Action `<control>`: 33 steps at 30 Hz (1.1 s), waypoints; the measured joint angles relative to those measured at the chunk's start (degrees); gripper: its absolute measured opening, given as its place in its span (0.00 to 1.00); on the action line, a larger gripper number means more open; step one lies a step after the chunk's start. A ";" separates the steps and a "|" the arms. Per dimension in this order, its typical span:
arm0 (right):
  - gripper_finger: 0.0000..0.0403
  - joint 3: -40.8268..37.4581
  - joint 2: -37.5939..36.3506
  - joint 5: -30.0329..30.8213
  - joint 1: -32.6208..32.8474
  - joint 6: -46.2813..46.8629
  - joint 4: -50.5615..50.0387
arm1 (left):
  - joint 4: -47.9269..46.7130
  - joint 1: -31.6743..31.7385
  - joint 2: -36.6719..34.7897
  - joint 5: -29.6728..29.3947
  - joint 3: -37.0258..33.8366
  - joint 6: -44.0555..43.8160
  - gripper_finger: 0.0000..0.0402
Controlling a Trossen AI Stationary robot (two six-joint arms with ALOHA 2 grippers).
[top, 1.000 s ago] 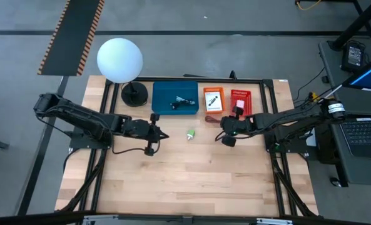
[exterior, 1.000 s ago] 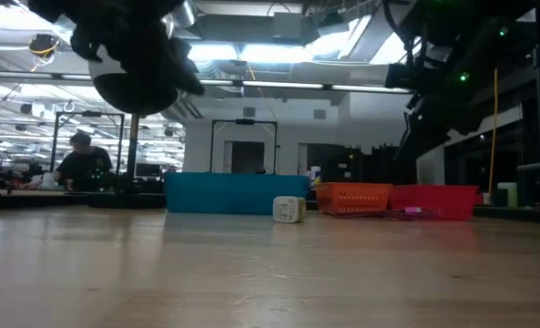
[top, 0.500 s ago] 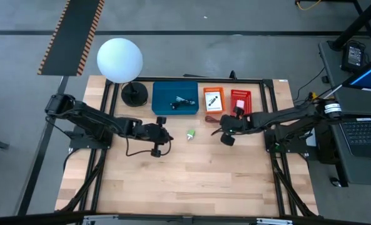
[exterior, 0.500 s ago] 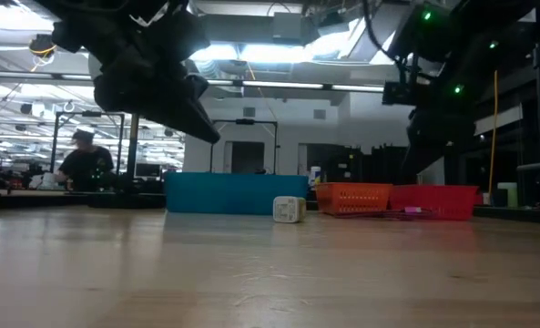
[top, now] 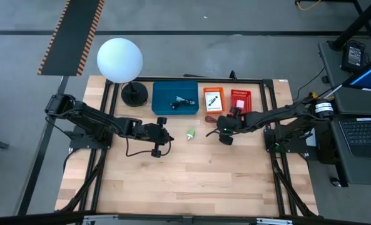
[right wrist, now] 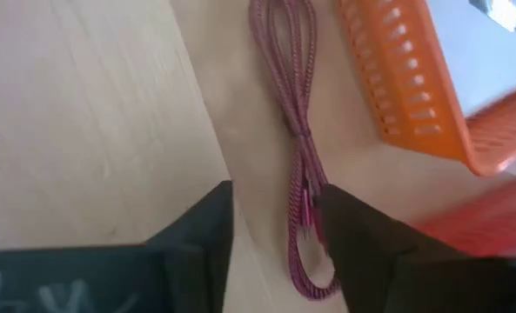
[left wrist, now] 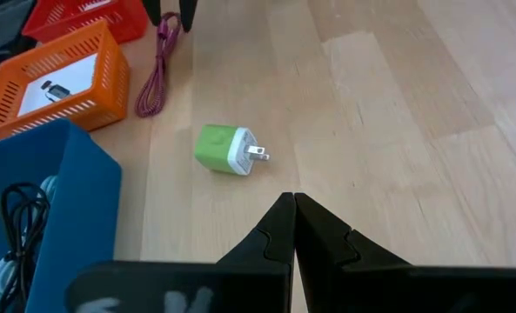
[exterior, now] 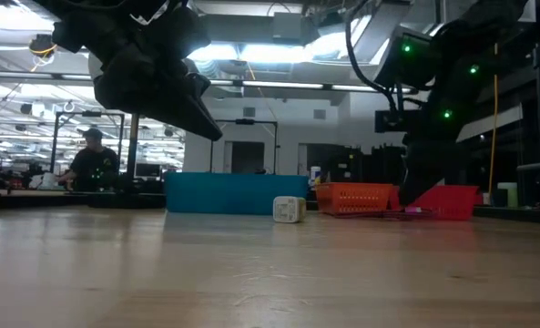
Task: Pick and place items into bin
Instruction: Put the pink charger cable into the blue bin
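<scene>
**A:** Log the arms first. Where is the left gripper point(top: 167, 135)?

**B:** Over bare wood just left of the green charger point(top: 190, 133), not touching it. Its wrist view shows the two fingertips point(left wrist: 285, 213) pressed together, nothing between them. The charger point(left wrist: 227, 149) lies on its side ahead of them, prongs pointing right.

**A:** And the right gripper point(top: 215, 121)?

**B:** Low over the table, near the front of the orange basket point(top: 213, 100). Its wrist view has the fingers point(right wrist: 207, 228) apart, with the coiled red-pink cord point(right wrist: 297, 139) running into the gap. I cannot tell whether either finger touches the cord. The cord lies on the wood beside the orange basket's wall point(right wrist: 397, 83).

**A:** Bins?

**B:** Three along the far edge of the table point(top: 185, 181): blue bin point(top: 175, 98) on the left, orange basket in the middle, red basket point(top: 240, 100) on the right. The blue bin holds a black cable piece point(left wrist: 16, 213) and something pale; a white printed card point(left wrist: 59, 81) lies in the orange basket.

**A:** Anything else?

**B:** White globe lamp point(top: 119, 59) at the far left corner. In the low view the charger point(exterior: 289, 209) sits in front of the blue bin point(exterior: 233, 193), and a person point(exterior: 89, 164) is seated far back in the room.
</scene>
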 joint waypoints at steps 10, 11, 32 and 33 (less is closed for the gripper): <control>0.51 0.00 3.79 0.09 -2.69 -1.91 1.69 | 0.37 0.00 0.00 0.00 0.00 -0.02 0.01; 0.52 0.00 4.27 0.06 -3.17 -1.96 1.64 | 0.36 0.00 0.00 0.00 0.00 -0.03 0.01; 0.26 0.13 6.28 -8.58 -6.54 -6.28 3.05 | 0.38 0.00 0.00 0.00 0.00 -0.56 0.01; 0.22 0.13 6.29 -8.70 -6.54 -6.41 3.07 | 0.37 0.00 0.00 0.00 0.00 -0.55 0.01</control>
